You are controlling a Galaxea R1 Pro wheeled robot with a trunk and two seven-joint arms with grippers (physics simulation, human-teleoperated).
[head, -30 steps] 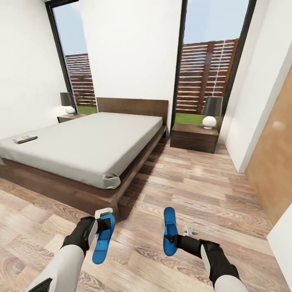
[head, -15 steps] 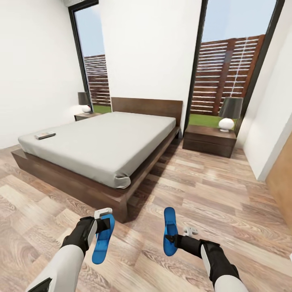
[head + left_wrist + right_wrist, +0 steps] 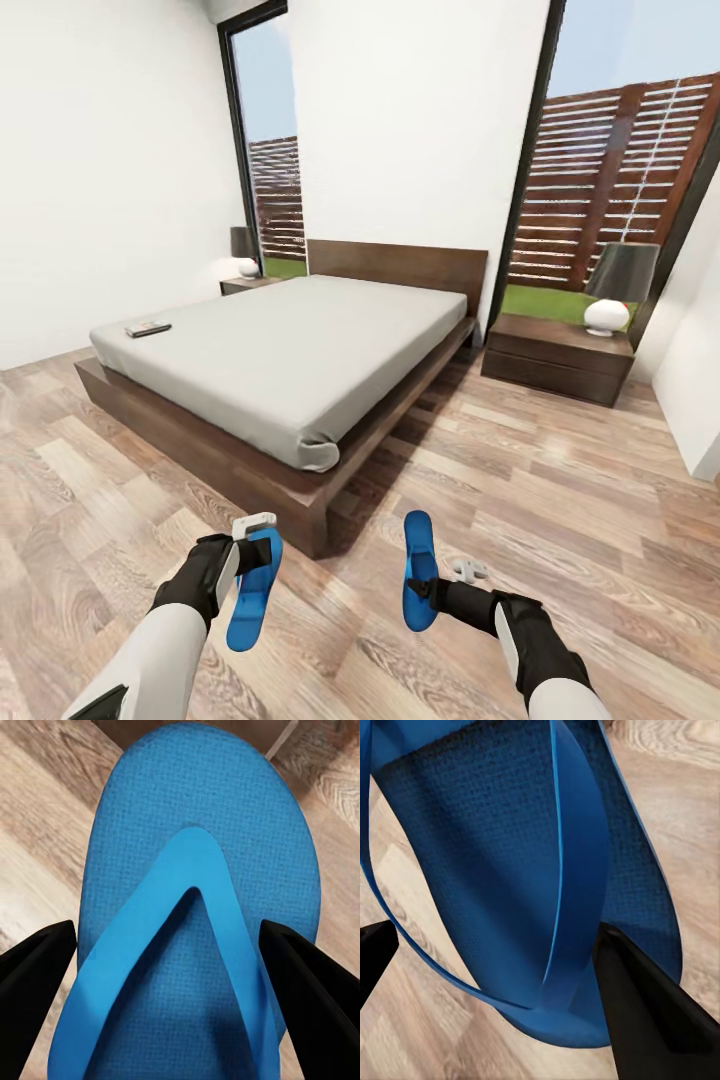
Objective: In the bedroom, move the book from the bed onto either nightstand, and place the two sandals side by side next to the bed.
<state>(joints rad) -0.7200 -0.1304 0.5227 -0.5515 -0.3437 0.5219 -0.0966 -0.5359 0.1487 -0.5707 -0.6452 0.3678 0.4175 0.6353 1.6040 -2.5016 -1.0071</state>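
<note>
- At the far left of the head view, on the grey mattress of the bed [image 3: 300,350] near its left edge: the book [image 3: 148,328], lying flat. I judge it thin, light and stiff enough to lift by one edge; a flat cover on cloth gives little to bite, so a pinch across a free corner or the spine looks best.
- Behind the bed's far left corner: one nightstand [image 3: 247,285] with a lamp [image 3: 244,250] on it.
- Low left: my left gripper [image 3: 252,548], pinching the left sandal [image 3: 252,592]. In the left wrist view my dark fingers [image 3: 34,975] flank the sole on either side with the strap's V between them. I judge the foam light, soft and grippy, likely to flex and droop past the hold, so a grip across the middle suits it.
- Low centre-right: my right gripper [image 3: 425,590], pinching the right sandal [image 3: 419,570], which is held roughly flat over the wood-plank floor [image 3: 560,480]. In the right wrist view one finger [image 3: 649,1020] presses against the strap side. Same light, bendy handling; it needs only lowering before release.
- Both sandals are off the floor, near the bed's foot corner and apart from each other, not yet set side by side.
- Right of the bed: the second nightstand [image 3: 555,358], with free top surface beside its lamp [image 3: 612,290].
</note>
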